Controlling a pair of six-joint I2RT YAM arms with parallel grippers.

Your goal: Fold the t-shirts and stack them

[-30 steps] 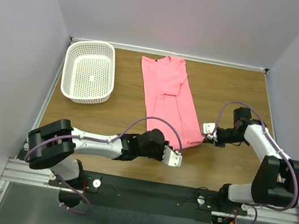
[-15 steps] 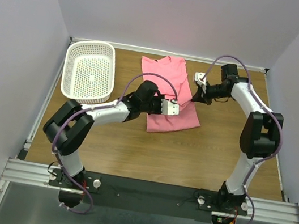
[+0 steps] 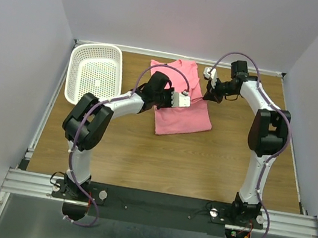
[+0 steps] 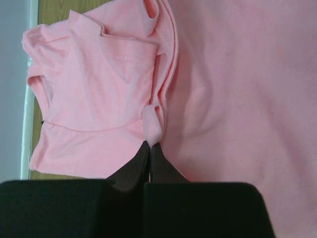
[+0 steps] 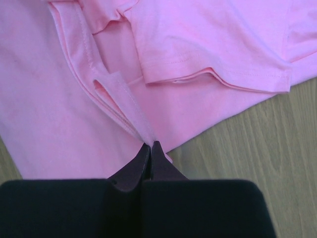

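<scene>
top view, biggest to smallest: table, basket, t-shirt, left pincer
1. table
2. t-shirt and basket: look about alike, too close to rank
3. left pincer: clearly smallest

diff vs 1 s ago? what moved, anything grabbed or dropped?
The left gripper and right gripper carried the t-shirt by its near hem away from the bases toward its collar; it now lies folded roughly in half. Nothing grabbed or released: both stayed shut on the cloth. The basket and the shirt's far end are unmoved.
</scene>
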